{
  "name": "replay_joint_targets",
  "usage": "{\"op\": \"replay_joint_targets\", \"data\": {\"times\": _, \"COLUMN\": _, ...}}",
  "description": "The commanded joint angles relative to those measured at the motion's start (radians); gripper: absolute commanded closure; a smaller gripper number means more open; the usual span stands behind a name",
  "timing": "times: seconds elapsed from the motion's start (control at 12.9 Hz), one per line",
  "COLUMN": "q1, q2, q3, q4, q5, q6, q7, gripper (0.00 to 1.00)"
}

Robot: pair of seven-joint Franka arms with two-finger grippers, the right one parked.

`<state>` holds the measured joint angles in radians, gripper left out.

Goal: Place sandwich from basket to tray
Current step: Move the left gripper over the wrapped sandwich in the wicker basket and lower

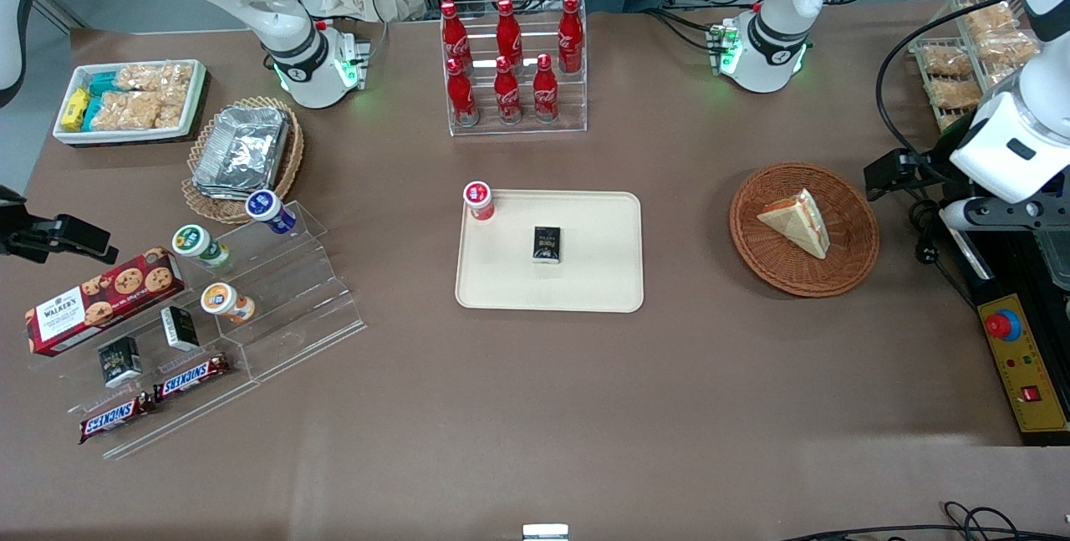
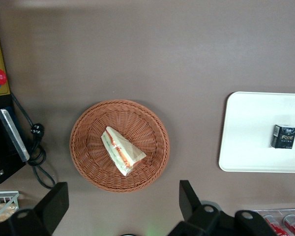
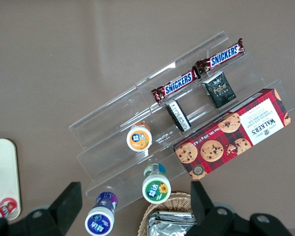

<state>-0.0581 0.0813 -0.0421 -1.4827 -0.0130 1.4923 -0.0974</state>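
Observation:
The sandwich (image 1: 798, 222), a pale bread wedge with red and orange filling, lies in the round reddish-brown basket (image 1: 777, 267). Both also show in the left wrist view: the sandwich (image 2: 122, 151) in the basket (image 2: 88, 147). The cream tray (image 1: 602, 273) lies flat at mid-table, toward the parked arm from the basket, and shows in the left wrist view (image 2: 250, 147). My left gripper (image 2: 122, 201) hangs high above the table beside the basket, toward the working arm's end. It is wide open and empty, touching nothing.
A small black box (image 1: 547, 243) lies on the tray and a red-capped bottle (image 1: 479, 200) stands at its corner. A cola bottle rack (image 1: 512, 64) stands farther from the camera. A control box with a red button (image 1: 1020, 365) lies at the working arm's end.

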Motion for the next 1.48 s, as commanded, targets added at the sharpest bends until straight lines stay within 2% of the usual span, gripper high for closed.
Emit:
{"op": "replay_joint_targets", "data": {"times": 0.0, "q1": 0.009, "q2": -0.008, "q3": 0.005, "q4": 0.004, "q5": 0.016, "q6": -0.024, "q7": -0.011, "gripper": 0.00}}
{"op": "replay_joint_targets", "data": {"times": 0.23, "q1": 0.009, "q2": -0.005, "q3": 0.004, "q4": 0.006, "q5": 0.016, "q6": -0.037, "q7": -0.071, "gripper": 0.00}}
{"op": "replay_joint_targets", "data": {"times": 0.47, "q1": 0.009, "q2": -0.020, "q3": 0.004, "q4": -0.023, "q5": 0.011, "q6": -0.122, "q7": -0.380, "gripper": 0.00}}
{"op": "replay_joint_targets", "data": {"times": 0.54, "q1": 0.009, "q2": -0.062, "q3": 0.004, "q4": -0.080, "q5": 0.014, "q6": -0.116, "q7": -0.463, "gripper": 0.00}}
{"op": "replay_joint_targets", "data": {"times": 0.7, "q1": 0.011, "q2": -0.217, "q3": 0.011, "q4": -0.274, "q5": 0.014, "q6": -0.061, "q7": -0.493, "gripper": 0.00}}
{"op": "replay_joint_targets", "data": {"times": 0.93, "q1": 0.009, "q2": -0.533, "q3": 0.033, "q4": -0.733, "q5": 0.011, "q6": 0.197, "q7": -0.632, "gripper": 0.00}}
{"op": "replay_joint_targets", "data": {"times": 1.09, "q1": 0.006, "q2": -0.549, "q3": 0.025, "q4": -0.783, "q5": 0.011, "q6": 0.229, "q7": -0.717, "gripper": 0.00}}
{"op": "replay_joint_targets", "data": {"times": 1.4, "q1": 0.004, "q2": -0.545, "q3": 0.025, "q4": -0.801, "q5": 0.011, "q6": 0.247, "q7": -0.740, "gripper": 0.00}}
